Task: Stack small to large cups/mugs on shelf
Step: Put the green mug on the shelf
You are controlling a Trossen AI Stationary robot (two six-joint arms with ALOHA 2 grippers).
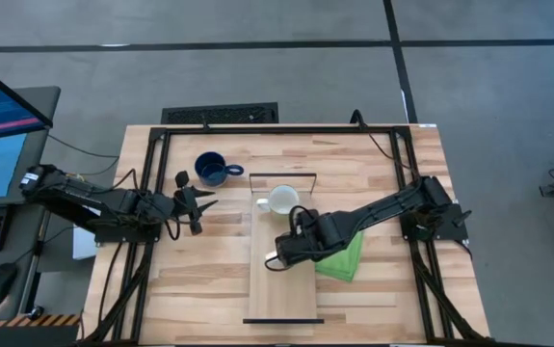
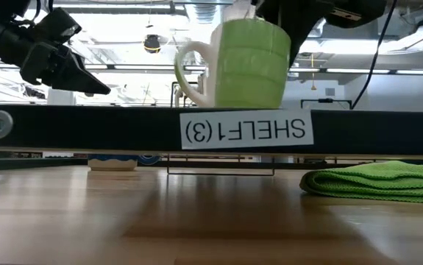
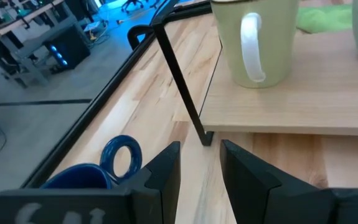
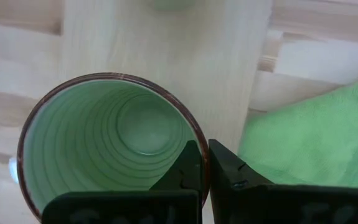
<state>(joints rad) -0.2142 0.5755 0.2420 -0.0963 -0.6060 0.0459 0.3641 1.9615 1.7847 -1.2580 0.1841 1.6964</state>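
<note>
right gripper (image 4: 204, 163) jaws pinching green mug (image 4: 107, 146) rim over shelf (image 1: 281, 289) | left gripper (image 1: 199, 204) hovering beside blue mug (image 1: 211, 169), jaws parted, empty

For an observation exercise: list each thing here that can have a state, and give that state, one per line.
light green mug: upright, over the shelf, gripped at its rim.
other green mug: upright on the shelf, free.
dark blue mug: upright on the tabletop, off the shelf.
green cloth: folded, on the tabletop beside the shelf.
right gripper: shut on the light green mug's rim.
left gripper: open, empty.
</note>
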